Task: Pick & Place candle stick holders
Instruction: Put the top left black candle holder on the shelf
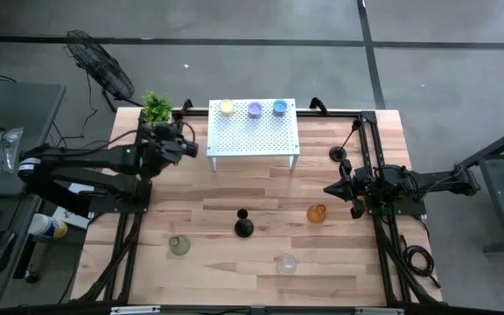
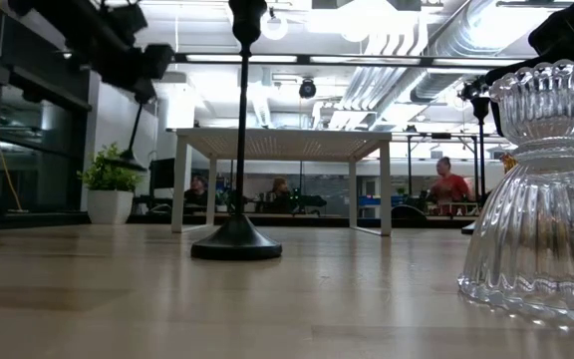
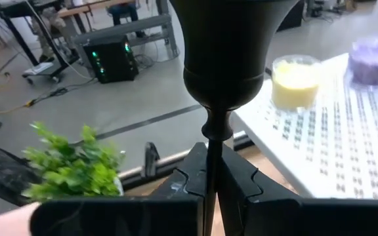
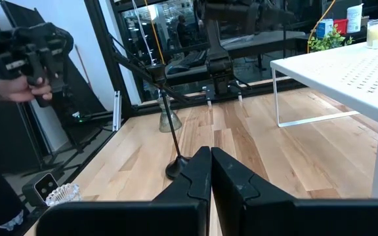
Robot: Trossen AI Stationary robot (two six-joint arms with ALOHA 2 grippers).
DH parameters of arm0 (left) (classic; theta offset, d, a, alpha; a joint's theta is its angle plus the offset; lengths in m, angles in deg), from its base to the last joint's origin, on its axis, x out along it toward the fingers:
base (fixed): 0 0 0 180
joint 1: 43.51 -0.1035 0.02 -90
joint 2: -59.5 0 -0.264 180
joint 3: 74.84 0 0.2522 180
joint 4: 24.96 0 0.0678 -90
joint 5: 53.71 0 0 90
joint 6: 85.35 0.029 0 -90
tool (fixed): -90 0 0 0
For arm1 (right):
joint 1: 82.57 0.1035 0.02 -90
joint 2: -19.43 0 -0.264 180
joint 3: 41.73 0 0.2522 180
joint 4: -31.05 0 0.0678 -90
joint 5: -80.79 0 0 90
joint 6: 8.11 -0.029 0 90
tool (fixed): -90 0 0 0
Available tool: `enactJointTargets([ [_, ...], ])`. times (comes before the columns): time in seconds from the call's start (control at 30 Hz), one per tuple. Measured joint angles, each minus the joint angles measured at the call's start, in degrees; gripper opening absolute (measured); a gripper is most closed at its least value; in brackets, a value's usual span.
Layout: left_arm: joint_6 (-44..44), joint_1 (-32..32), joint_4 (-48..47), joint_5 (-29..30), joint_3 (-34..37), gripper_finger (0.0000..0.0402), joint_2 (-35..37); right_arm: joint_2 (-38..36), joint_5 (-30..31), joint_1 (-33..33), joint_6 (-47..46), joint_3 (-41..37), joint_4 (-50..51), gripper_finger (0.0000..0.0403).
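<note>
Two hands: left hand (image 3: pixel 210 187) clamped on a black candlestick (image 3: pixel 225 59) beside the white rack (image 1: pixel 254 131), right hand (image 4: pixel 210 177) shut, empty.

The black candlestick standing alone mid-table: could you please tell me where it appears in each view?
High view: black candlestick, mid-table, below the white stand in the picture.
Low view: left of centre, before the stand.
Left wrist view: absent; the held candlestick is another one.
Right wrist view: centre, stand at right.
Shared landmark: the white stand.
</note>
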Motion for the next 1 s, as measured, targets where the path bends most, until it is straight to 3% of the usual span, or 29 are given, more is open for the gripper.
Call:
enactJointTargets([
  [0.13,0.36,-0.44,-3.15,0.06,-3.11,0.0007,2.36,0.0,0.0,0.0,0.01,0.0,0.0,0.0003],
  [0.43,10.36,-7.5,-4.35,-15.92,-10.5,0.0007,4.01,0.0,0.0,0.0,0.0,0.0,0.0,0.0003],
  [0.57,15.38,-11.24,-3.81,-25.41,-13.53,0.0007,2.76,0.0,0.0,0.0,0.0,0.0,0.0,0.0002],
  [0.77,26.6,-16.41,4.33,-45.37,-15.46,0.0007,0.53,0.0,0.0,0.0,0.01,0.0,0.0,0.0002],
  [1.0,27.76,-22.11,13.31,-61.56,-15.46,0.0007,-4.23,0.0,0.0,0.0,0.0,0.0,0.0,0.0002],
])
